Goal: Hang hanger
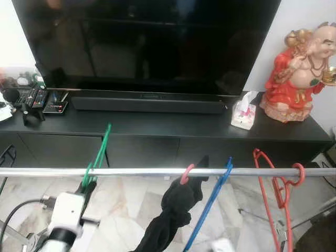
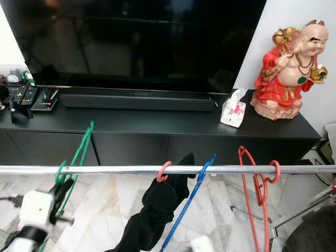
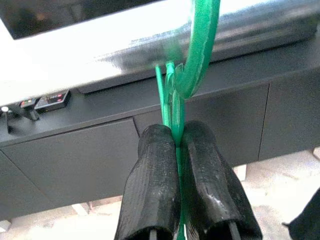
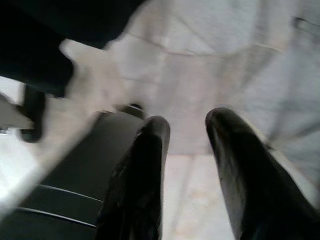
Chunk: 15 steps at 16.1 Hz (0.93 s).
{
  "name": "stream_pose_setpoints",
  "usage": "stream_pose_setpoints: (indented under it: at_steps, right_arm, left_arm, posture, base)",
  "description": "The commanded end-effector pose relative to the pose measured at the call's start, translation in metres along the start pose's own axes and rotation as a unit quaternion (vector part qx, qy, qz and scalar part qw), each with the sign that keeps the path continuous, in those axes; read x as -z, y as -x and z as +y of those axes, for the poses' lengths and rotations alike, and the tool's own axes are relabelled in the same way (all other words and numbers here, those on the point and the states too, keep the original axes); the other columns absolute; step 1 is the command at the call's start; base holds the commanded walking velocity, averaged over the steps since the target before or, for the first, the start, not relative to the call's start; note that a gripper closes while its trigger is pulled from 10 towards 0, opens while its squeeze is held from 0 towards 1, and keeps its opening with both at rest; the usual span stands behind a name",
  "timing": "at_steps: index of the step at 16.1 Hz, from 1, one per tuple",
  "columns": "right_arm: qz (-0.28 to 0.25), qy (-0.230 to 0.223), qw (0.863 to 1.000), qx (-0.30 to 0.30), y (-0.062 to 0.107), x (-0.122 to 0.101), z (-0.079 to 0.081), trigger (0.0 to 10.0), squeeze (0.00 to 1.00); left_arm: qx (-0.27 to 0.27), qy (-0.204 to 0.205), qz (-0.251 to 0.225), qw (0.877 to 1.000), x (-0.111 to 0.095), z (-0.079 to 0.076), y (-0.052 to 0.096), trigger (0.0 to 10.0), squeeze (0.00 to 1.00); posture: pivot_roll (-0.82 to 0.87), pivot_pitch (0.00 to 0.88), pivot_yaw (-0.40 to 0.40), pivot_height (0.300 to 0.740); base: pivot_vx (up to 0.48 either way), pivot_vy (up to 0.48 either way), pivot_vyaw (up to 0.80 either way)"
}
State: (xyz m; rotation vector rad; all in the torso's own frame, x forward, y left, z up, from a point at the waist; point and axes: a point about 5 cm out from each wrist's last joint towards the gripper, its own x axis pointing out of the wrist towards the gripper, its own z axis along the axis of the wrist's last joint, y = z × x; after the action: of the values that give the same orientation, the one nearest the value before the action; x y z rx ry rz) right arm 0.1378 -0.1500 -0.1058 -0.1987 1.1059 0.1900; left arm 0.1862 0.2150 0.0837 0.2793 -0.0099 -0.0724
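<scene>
Two tools are in play, and only one is gripping. Nearest me, the left tool [image 3: 176, 145] is pinching its fingers tight on the thin neck of the green hanger [image 1: 100, 152], just below the hook. The right tool [image 4: 186, 132] is moving low over the pale floor [image 1: 126, 205], its fingers standing apart with nothing between them.

Just past the left tool, the rail [image 1: 157, 171] is running across the room. The green hook is curling over it on the left; whether it is bearing on the metal or floating just above, I cannot tell, so I judge the hang as nearly done but not settled. Further along the rail, a pink hook [image 1: 186, 173] is carrying a black garment [image 1: 170, 215], a blue hanger [image 1: 215, 194] is leaning beside it, and a red hanger [image 1: 275, 194] is hanging toward the right end.

To finish well, the left tool should be lowering the neck straight down until the hook is seating on the rail, keeping the hanger from twisting, then letting go slowly and backing away below the rail without snagging the frame. It has room; the pink hook is well apart.

Beyond, a dark tabletop [image 1: 157, 126] is carrying a TV [image 1: 147, 42], a soundbar [image 1: 147, 103], remotes [image 1: 37, 97], a tissue box [image 1: 243, 115] and a red figurine [image 1: 296, 73].
</scene>
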Motion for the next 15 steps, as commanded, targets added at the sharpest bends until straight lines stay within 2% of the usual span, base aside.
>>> stream_pose_setpoints:
  at_steps: [1, 2, 4, 10, 14, 15]
  right_arm:
    - [0.006, 0.004, 1.0, 0.01, 0.0, 0.001, -0.003, 10.0, 0.0]
    - [0.005, 0.004, 1.0, 0.009, 0.0, 0.0, -0.001, 10.0, 0.0]
    - [0.01, 0.003, 1.0, 0.017, 0.002, 0.006, -0.014, 10.0, 0.0]
    - [0.011, 0.004, 1.0, 0.019, 0.002, 0.007, -0.017, 10.0, 0.0]
    - [0.012, 0.002, 1.0, 0.021, 0.002, 0.007, -0.018, 10.0, 0.0]
    - [0.012, 0.002, 1.0, 0.021, 0.002, 0.007, -0.018, 10.0, 0.0]
  left_arm:
    - [-0.004, 0.015, 0.005, 1.0, -0.001, -0.002, -0.002, 10.0, 0.0]
    - [-0.006, 0.017, 0.014, 1.0, 0.002, -0.003, -0.004, 10.0, 0.0]
    - [-0.036, 0.033, 0.025, 0.998, 0.004, 0.001, -0.006, 10.0, 0.0]
    - [-0.013, 0.038, 0.081, 0.996, 0.017, -0.004, 0.0, 10.0, 0.0]
    - [-0.008, 0.033, 0.084, 0.996, 0.017, -0.005, -0.001, 10.0, 0.0]
    - [-0.008, 0.034, 0.085, 0.996, 0.017, -0.005, 0.0, 10.0, 0.21]
  posture:
    - [0.02, 0.0, -0.103, 0.74]
    - [0.02, 0.0, -0.103, 0.74]
    - [0.02, 0.0, -0.101, 0.74]
    - [0.02, 0.0, -0.102, 0.74]
    - [0.02, 0.0, -0.1, 0.74]
    - [0.02, 0.0, -0.1, 0.74]
  base:
    - [0.0, 0.0, 0.0]
    - [0.0, 0.0, 0.0]
    - [0.0, 0.0, 0.0]
    - [0.0, 0.0, 0.0]
    - [0.0, 0.0, 0.0]
    - [0.0, 0.0, 0.0]
